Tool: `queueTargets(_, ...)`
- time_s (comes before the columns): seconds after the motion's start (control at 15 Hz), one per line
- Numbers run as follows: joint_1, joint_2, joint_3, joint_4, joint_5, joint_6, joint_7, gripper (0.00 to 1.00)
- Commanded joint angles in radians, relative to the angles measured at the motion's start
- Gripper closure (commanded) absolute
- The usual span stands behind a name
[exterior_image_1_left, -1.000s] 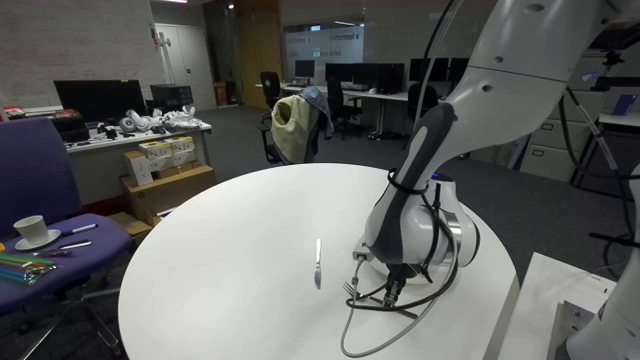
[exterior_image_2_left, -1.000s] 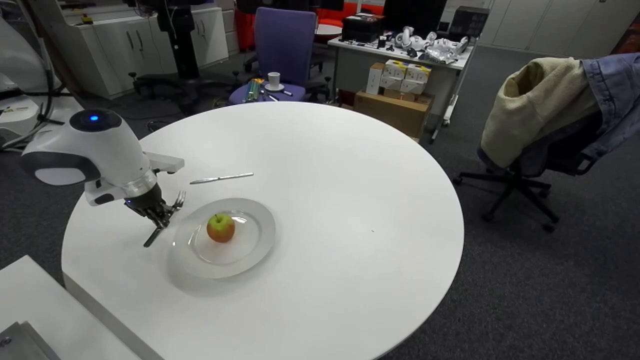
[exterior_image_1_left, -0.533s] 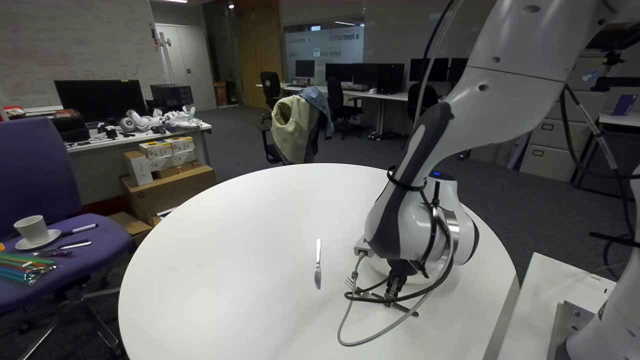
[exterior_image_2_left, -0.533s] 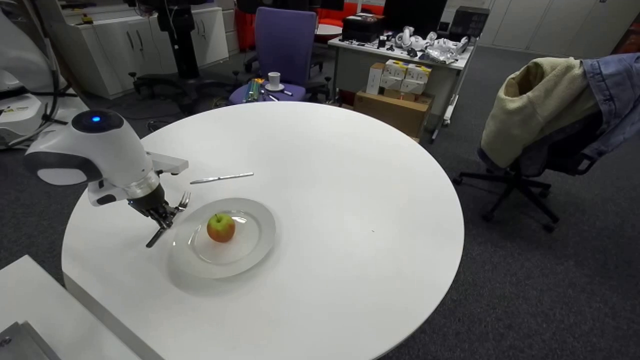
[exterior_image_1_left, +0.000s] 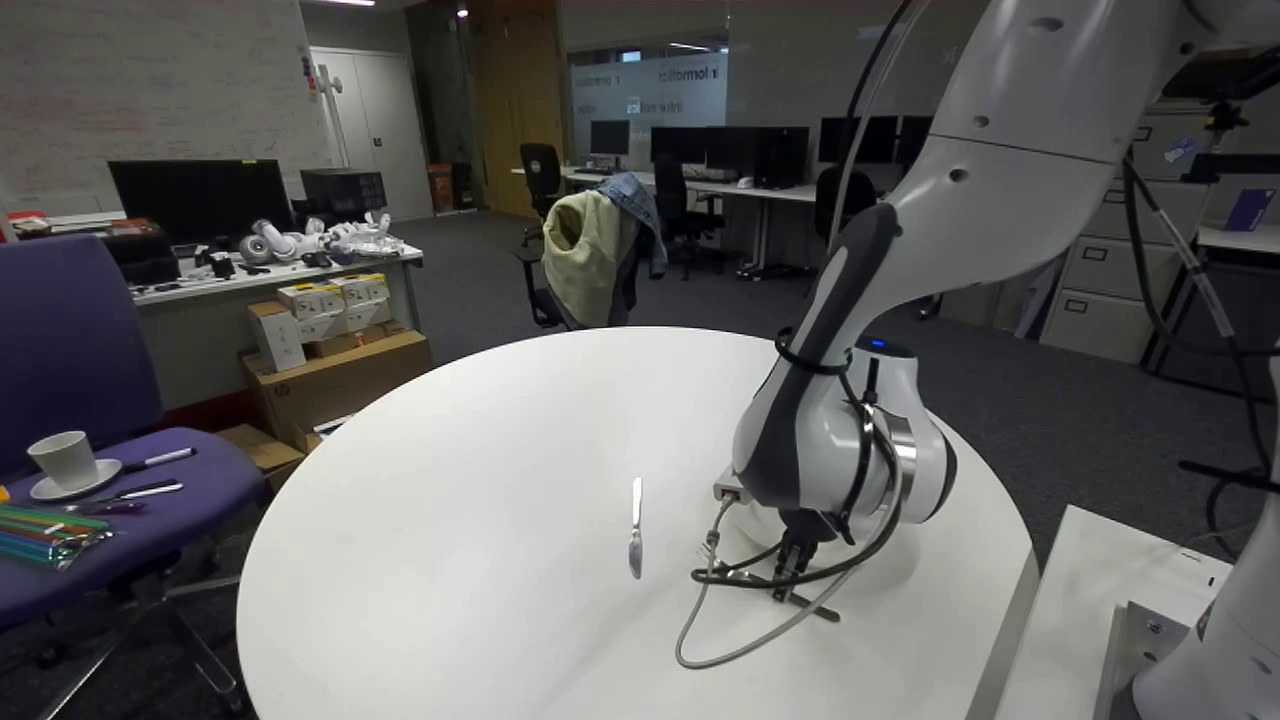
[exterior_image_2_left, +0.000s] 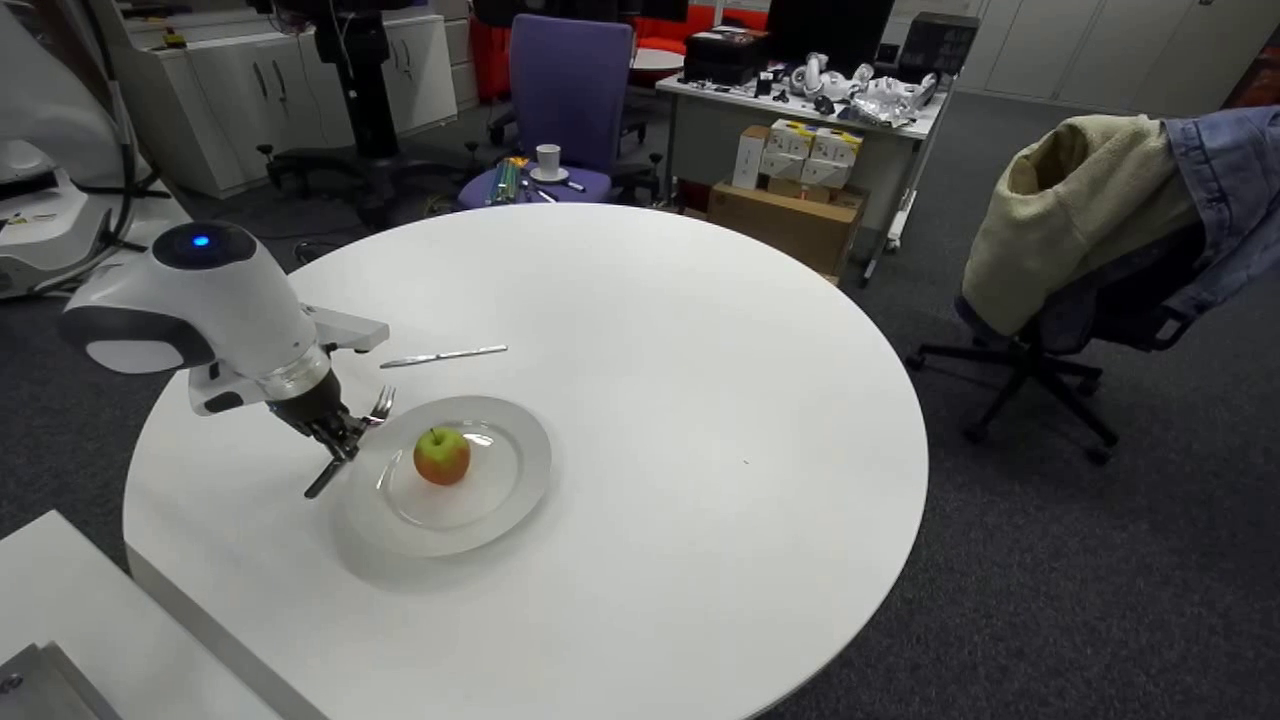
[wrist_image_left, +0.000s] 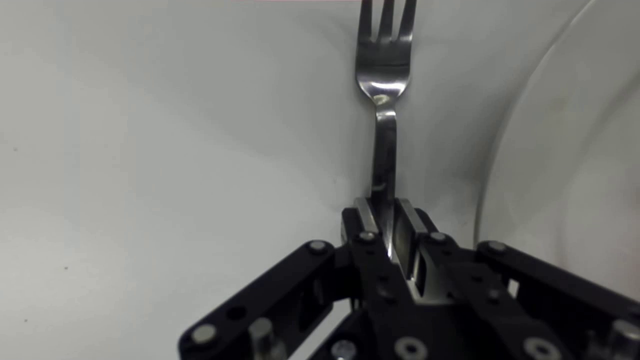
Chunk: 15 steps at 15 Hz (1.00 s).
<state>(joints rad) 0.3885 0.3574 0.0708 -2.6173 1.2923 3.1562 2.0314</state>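
Gripping a metal fork by its handle, the gripper is closed down tight, one finger pressed to each side with only the thin handle between them. In the wrist view the fork's neck and head reach out past the fingertips toward the far side, so the hold sits partway along the handle. In an exterior view the tines point far and to the right of the gripper, while the handle's dark end sticks out near and to the left. Whether the fork touches the round white table or is raised slightly above it, I cannot tell.

Just to the right of the fork is a white plate; in the wrist view a strip of table shows between the fork and the plate's rim. A red and green apple sits near the middle of the plate.

A knife lies on the table, apart from the fork. In an exterior view it is left of the gripper, with its blade toward the near side. Farther left, beyond the table, stands a purple chair, and on its seat a white cup rests on a saucer.
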Motion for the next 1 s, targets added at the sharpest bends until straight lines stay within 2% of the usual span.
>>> queueTargets(0.0, -0.036, 0.002, 0.026, -0.006, -0.015, 0.029, -0.014, 0.59)
queueTargets(0.53, -0.030, 0.009, 0.034, -0.002, -0.022, 0.036, -0.016, 0.01)
queueTargets(0.93, -0.016, 0.002, 0.059, -0.002, -0.049, 0.107, -0.026, 0.00)
